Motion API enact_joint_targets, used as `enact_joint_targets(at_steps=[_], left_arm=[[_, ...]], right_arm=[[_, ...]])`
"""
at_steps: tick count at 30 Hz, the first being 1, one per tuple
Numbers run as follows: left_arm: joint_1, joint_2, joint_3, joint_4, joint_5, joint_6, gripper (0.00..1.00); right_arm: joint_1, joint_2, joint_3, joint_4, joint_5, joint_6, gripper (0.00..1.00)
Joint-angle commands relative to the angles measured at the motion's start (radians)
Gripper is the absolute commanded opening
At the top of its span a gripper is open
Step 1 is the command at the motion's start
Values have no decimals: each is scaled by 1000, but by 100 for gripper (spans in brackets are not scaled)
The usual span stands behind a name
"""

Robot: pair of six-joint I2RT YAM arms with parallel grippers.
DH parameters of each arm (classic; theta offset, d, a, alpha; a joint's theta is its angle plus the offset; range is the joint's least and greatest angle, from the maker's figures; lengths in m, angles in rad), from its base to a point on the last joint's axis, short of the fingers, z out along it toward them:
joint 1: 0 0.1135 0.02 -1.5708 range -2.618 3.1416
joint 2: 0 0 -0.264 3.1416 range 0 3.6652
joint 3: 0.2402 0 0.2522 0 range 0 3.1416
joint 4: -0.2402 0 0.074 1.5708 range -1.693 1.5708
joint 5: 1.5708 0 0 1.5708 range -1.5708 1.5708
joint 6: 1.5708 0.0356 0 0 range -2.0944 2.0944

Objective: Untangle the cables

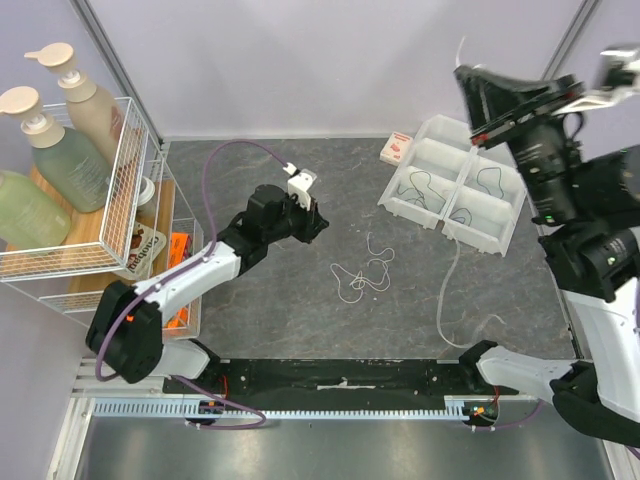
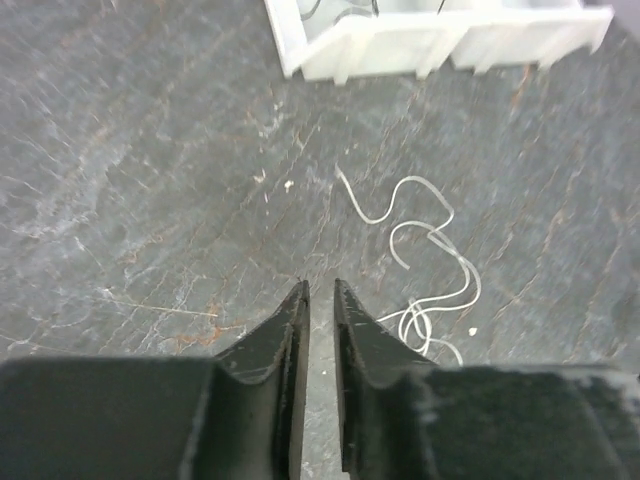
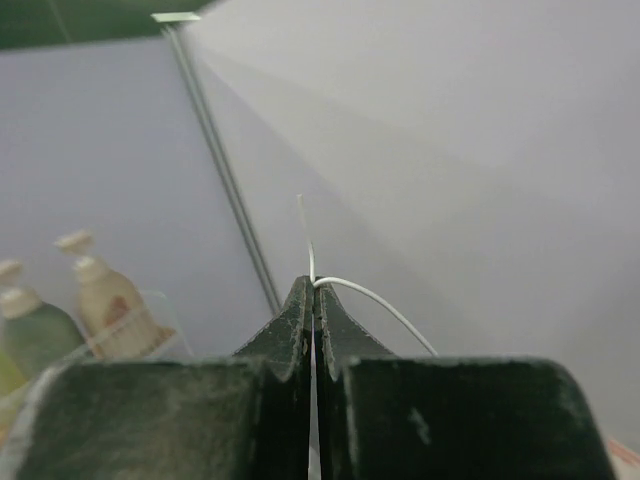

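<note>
A loose tangle of white cables point(image 1: 365, 275) lies in curls on the dark table; in the left wrist view the same cables point(image 2: 430, 245) sit just right of and ahead of my fingertips. My left gripper point(image 1: 312, 216) point(image 2: 320, 290) hovers left of the tangle, jaws a narrow gap apart with nothing between them. My right gripper point(image 1: 468, 80) point(image 3: 313, 283) is raised high at the right, shut on one white cable point(image 3: 375, 295). That cable point(image 1: 441, 300) hangs down to the table's front right. Thin dark cables point(image 1: 420, 185) lie in the white tray.
A white compartment tray point(image 1: 412, 208) point(image 2: 400, 45) stands at the back right, with a small red-and-white box point(image 1: 397, 148) beside it. A wire rack point(image 1: 125, 200) with pump bottles point(image 1: 60, 160) stands at the left edge, close to the left arm.
</note>
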Motion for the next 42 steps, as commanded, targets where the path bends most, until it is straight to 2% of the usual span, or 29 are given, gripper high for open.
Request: enact_joint_targets(at_steps=[1, 5, 9, 12, 14, 19, 21, 24, 29, 34, 38, 42], left_arm=[[-3, -101, 73, -130, -26, 38, 28], [-1, -151, 109, -139, 5, 1, 36], [-1, -155, 169, -156, 72, -38, 38], [-3, -155, 200, -164, 120, -50, 39], [-4, -158, 215, -167, 120, -56, 40], [-4, -120, 292, -178, 141, -85, 42], [-7, -112, 304, -179, 170, -88, 44], [-7, -117, 312, -190, 171, -94, 47], [-7, -97, 376, -219, 178, -91, 50], [-9, -105, 390, -228, 192, -113, 50], [-10, -105, 396, -239, 192, -128, 50], [-13, -106, 419, -265, 215, -139, 50]], right_arm=[[3, -79, -135, -141, 173, -113, 0], [5, -154, -271, -231, 290, -151, 0], [3, -197, -316, -348, 402, -157, 0], [3, -242, -357, -391, 470, -96, 0], [3, -253, -365, -397, 473, -79, 0], [5, -221, -266, -426, 499, -116, 0], [5, -221, -290, -431, 499, -131, 0], [3, -222, -408, -463, 453, -81, 0], [3, -262, -662, -515, 405, 152, 0], [0, -210, -799, -597, 344, 284, 0], [-47, -132, -833, -610, 301, 286, 0], [-184, -14, -858, -612, 133, 248, 0]])
